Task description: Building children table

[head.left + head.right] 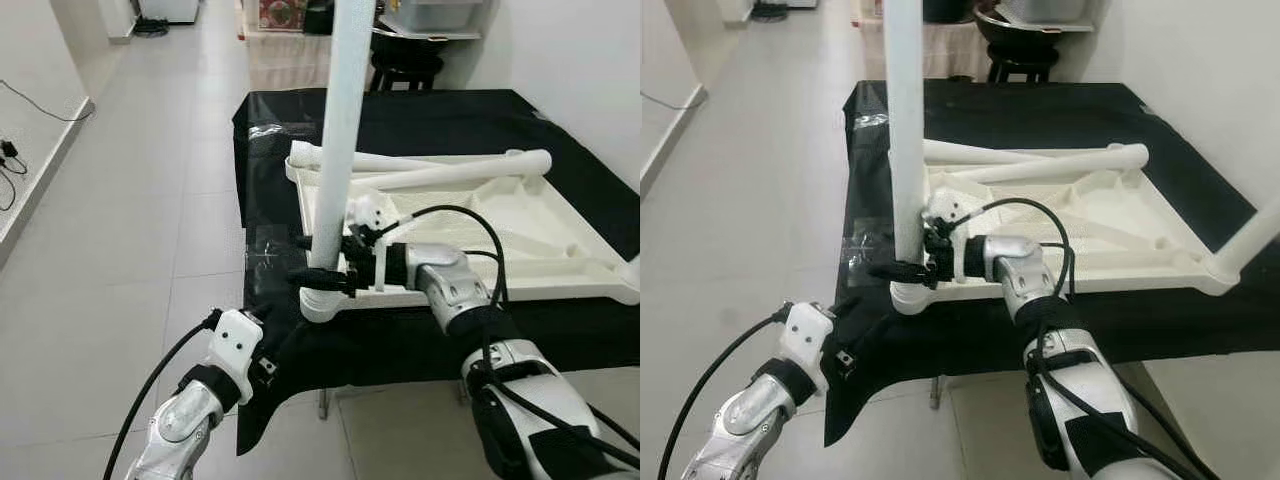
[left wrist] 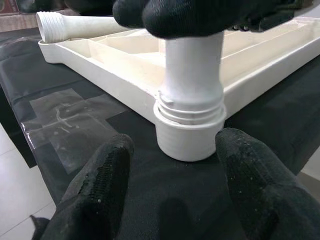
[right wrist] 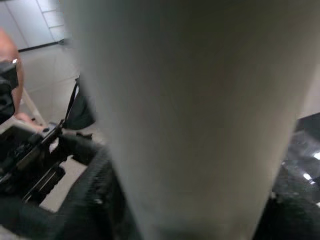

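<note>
While the white leg stands upright in its corner socket, the scene reads as follows:

Table top: a white plastic tabletop (image 1: pixel 540 235) lies upside down on a black cloth (image 1: pixel 420 120) spread over a low surface, ribs facing up.

Upright leg: a white table leg (image 1: pixel 340 130) rises vertically from the near-left corner socket (image 2: pixel 190 135) of the tabletop — its threaded collar sits just above the socket rim.

Spare legs: two more white legs (image 1: pixel 440 170) lie across the far part of the upturned top, touching each other.

Right gripper: the right gripper (image 1: pixel 325 270) is clamped on the upright leg just above the socket, black fingers on either side of the tube.

Left gripper: the left gripper (image 2: pixel 172 192) sits low before the same corner, near the socket, its two black fingers (image 2: pixel 100 190) spread apart — apparently not touching the socket, though the wrist view is too close to be sure.

Floor: pale grey tiles (image 1: pixel 150 200) run along the left of the cloth.
</note>
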`<state>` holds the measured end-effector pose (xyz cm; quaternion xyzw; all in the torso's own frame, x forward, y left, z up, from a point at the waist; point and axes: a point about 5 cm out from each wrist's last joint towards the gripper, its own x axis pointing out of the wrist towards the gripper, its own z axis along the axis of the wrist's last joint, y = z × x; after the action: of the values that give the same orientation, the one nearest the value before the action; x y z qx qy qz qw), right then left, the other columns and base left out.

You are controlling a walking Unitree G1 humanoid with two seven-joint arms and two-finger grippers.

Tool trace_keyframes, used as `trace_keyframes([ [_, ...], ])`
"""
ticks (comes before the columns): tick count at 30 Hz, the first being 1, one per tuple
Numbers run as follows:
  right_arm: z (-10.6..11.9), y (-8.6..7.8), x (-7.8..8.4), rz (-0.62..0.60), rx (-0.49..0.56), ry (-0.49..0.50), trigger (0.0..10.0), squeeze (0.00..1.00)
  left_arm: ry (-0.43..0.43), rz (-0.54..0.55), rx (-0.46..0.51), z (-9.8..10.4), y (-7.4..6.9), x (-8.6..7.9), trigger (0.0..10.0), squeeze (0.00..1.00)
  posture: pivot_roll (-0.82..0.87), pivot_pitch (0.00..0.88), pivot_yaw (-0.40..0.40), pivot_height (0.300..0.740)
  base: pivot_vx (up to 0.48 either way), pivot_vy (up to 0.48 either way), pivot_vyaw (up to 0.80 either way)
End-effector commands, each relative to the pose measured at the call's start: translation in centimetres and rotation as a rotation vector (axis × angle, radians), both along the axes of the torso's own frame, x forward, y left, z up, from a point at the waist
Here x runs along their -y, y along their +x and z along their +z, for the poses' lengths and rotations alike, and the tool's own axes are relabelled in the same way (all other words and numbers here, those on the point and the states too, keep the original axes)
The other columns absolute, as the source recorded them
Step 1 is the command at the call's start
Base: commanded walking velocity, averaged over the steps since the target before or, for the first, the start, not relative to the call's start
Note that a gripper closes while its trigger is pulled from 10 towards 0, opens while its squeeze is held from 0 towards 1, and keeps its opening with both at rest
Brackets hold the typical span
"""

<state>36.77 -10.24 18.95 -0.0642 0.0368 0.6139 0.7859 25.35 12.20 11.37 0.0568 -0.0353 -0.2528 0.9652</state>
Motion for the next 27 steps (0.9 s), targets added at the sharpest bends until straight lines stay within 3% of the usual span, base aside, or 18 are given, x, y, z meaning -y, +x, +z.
trace_keyframes([
  [1,-1.3,-0.3,1.2,-0.024,-0.042,0.009,0.0,0.0,0.014,-0.003,-0.008,-0.3,-0.4,0.0,10.0,0.0,0.02,0.113,-0.046,0.74,0.0,0.0,0.0],
  [4,-1.6,-0.3,2.2,-0.085,-0.039,0.012,0.0,0.0,0.013,-0.005,-0.008,-0.3,-0.4,0.0,10.0,0.0,0.02,0.12,-0.047,0.74,0.0,0.0,0.0],
  [6,-3.2,-0.1,4.3,-0.331,-0.023,-0.016,0.0,0.0,0.012,-0.008,-0.007,-0.2,-0.6,0.0,10.0,0.0,0.01,0.131,-0.049,0.74,0.0,0.0,0.0],
  [7,-3.2,-0.1,4.3,-0.331,-0.023,-0.016,0.0,0.0,0.012,-0.008,-0.007,-0.2,-0.6,0.0,10.0,0.0,0.01,0.131,-0.049,0.74,0.0,0.0,0.0],
  [8,-4.1,-0.2,5.1,-0.471,-0.009,-0.049,0.0,0.0,0.013,-0.009,-0.006,-0.1,-0.7,0.0,10.0,0.0,0.01,0.132,-0.05,0.74,0.0,0.0,0.0],
  [9,-5.2,-0.2,6.0,-0.759,-0.007,-0.072,0.0,0.0,0.016,-0.008,-0.004,-0.1,-0.8,-0.1,10.0,0.0,0.02,0.138,-0.056,0.74,0.0,0.0,0.0],
  [10,-5.2,-0.2,6.0,-0.759,-0.007,-0.072,0.0,0.0,0.016,-0.008,-0.004,-0.1,-0.8,-0.1,10.0,0.0,0.02,0.138,-0.056,0.74,0.0,0.0,0.0],
  [12,-6.9,-3.8,3.8,-1.017,-0.085,-0.019,0.0,0.0,0.02,-0.01,0.001,0.1,-1.2,-0.3,10.0,0.0,0.02,0.148,-0.044,0.74,0.0,0.0,0.0],
  [14,-6.9,-3.8,3.8,-1.017,-0.085,-0.019,0.0,0.0,0.02,-0.01,0.001,0.1,-1.2,-0.3,10.0,0.0,0.02,0.148,-0.044,0.74,0.0,0.0,0.0],
  [15,-7.0,-5.4,2.4,-1.052,-0.111,0.009,0.0,0.0,0.017,-0.018,0.001,0.2,-1.4,-0.3,10.0,0.0,0.02,0.149,-0.037,0.74,0.0,0.0,0.0],
  [16,-7.0,-5.4,2.4,-1.052,-0.111,0.009,0.0,0.0,0.017,-0.018,0.001,0.2,-1.4,-0.3,10.0,0.0,0.02,0.149,-0.037,0.74,0.0,0.0,0.0],
  [17,-6.9,-6.0,0.8,-1.013,-0.122,0.038,0.0,0.0,0.01,-0.034,-0.001,0.3,-1.7,-0.2,10.0,0.0,0.0,0.141,-0.025,0.74,0.0,0.0,0.0],
  [21,-6.5,-5.3,-0.2,-0.979,-0.095,0.035,0.0,0.0,-0.014,-0.059,-0.024,0.2,-2.1,-0.1,10.0,0.0,0.02,0.134,-0.025,0.74,0.0,0.0,0.0],
  [22,-6.1,-4.5,-0.8,-0.961,-0.069,0.033,0.8,0.0,-0.038,-0.087,-0.051,0.1,-2.5,0.0,10.0,0.0,0.02,0.133,-0.029,0.74,0.0,0.0,0.0],
  [24,-5.8,-4.0,-0.9,-0.955,-0.052,0.029,0.8,0.0,-0.055,-0.106,-0.069,0.0,-2.7,0.0,10.0,0.0,0.02,0.133,-0.029,0.74,0.0,0.0,0.0],
  [25,-5.0,-3.4,-1.3,-0.948,-0.026,0.05,10.0,0.0,-0.081,-0.134,-0.089,-0.1,-3.2,0.3,10.0,0.0,0.01,0.129,-0.025,0.74,0.0,0.0,0.0],
  [26,-3.8,-2.8,-1.6,-0.906,-0.001,0.1,10.0,1.0,-0.107,-0.161,-0.107,-0.1,-3.6,0.6,10.0,0.0,0.01,0.124,-0.021,0.74,0.0,0.0,0.0],
  [27,-3.8,-2.8,-1.6,-0.906,-0.001,0.1,10.0,1.0,-0.107,-0.161,-0.107,-0.1,-3.6,0.6,10.0,0.0,0.01,0.124,-0.021,0.74,0.0,0.0,0.0],
])
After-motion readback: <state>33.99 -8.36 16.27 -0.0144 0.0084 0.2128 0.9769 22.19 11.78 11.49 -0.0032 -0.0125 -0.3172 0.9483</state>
